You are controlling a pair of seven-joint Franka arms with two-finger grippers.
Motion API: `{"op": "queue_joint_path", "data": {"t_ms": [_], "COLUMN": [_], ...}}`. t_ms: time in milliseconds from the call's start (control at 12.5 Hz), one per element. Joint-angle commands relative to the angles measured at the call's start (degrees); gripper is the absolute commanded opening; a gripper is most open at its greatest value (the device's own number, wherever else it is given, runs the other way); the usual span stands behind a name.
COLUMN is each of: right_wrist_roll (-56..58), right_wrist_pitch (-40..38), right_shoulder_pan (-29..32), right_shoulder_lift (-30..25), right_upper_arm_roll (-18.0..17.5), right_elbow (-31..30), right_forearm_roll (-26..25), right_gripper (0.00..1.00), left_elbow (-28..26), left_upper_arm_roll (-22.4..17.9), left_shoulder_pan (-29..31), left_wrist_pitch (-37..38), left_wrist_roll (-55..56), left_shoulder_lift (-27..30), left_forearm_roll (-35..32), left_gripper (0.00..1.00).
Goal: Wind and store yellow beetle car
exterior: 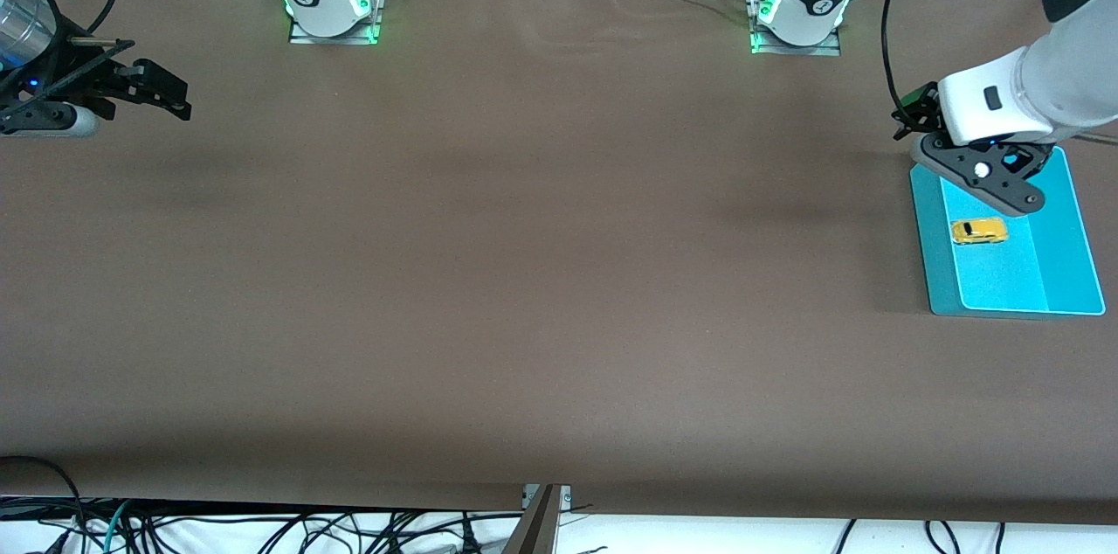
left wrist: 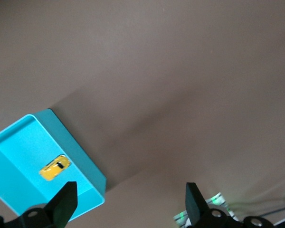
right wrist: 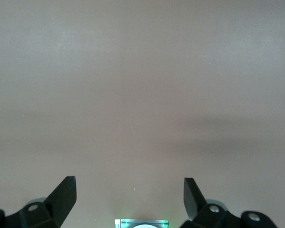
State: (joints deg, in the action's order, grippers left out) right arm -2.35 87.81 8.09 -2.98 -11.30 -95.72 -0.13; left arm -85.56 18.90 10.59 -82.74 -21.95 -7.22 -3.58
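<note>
The yellow beetle car (exterior: pixel 978 231) lies on its wheels inside a shallow cyan tray (exterior: pixel 1061 274) at the left arm's end of the table. My left gripper (exterior: pixel 996 183) hangs open over the tray's end farther from the front camera, well above the car and not touching it. In the left wrist view the car (left wrist: pixel 54 167) rests on the tray floor (left wrist: pixel 19 142), off to one side of my open left gripper (left wrist: pixel 129 187). My right gripper (exterior: pixel 166 95) waits open and holding nothing over bare table at the right arm's end. The right wrist view shows that open gripper (right wrist: pixel 129 183) above brown tabletop.
Both arm bases (exterior: pixel 332 12) (exterior: pixel 795 21) glow green along the table edge farthest from the front camera. Loose cables (exterior: pixel 262 528) lie below the table's near edge. The brown table top (exterior: pixel 541 274) stretches wide between the two grippers.
</note>
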Motion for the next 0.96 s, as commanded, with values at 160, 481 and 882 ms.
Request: {"op": "queue_joint_path", "data": {"t_ms": [160, 481, 882], "right_wrist_roll": [-0.90, -0.90, -0.90], "right_wrist_pitch": [-1.33, -1.33, -1.33], "right_shoulder_pan": [0.17, -1.66, -10.73], "right_shoulder_lift": [0.00, 0.08, 0.26], "right_upper_arm_roll": [-0.30, 0.57, 10.77], "right_elbow": [1.15, 1.15, 1.51], "right_forearm_roll": [1.35, 1.18, 1.27], "right_gripper": [1.00, 1.00, 1.00], "left_elbow": [-12.96, -12.70, -8.84], "left_upper_arm_roll": [-19.07, -18.99, -18.29], "left_shoulder_pan": [-14.52, -14.46, -12.44], "left_wrist_pitch": [-6.74, -10.75, -12.01], "left_wrist_roll": [10.21, 25.56, 26.00], "left_shoulder_lift": [10.73, 9.60, 6.35], "left_forearm_roll": [5.60, 5.51, 3.49], "left_gripper": [1.00, 1.00, 1.00]}}
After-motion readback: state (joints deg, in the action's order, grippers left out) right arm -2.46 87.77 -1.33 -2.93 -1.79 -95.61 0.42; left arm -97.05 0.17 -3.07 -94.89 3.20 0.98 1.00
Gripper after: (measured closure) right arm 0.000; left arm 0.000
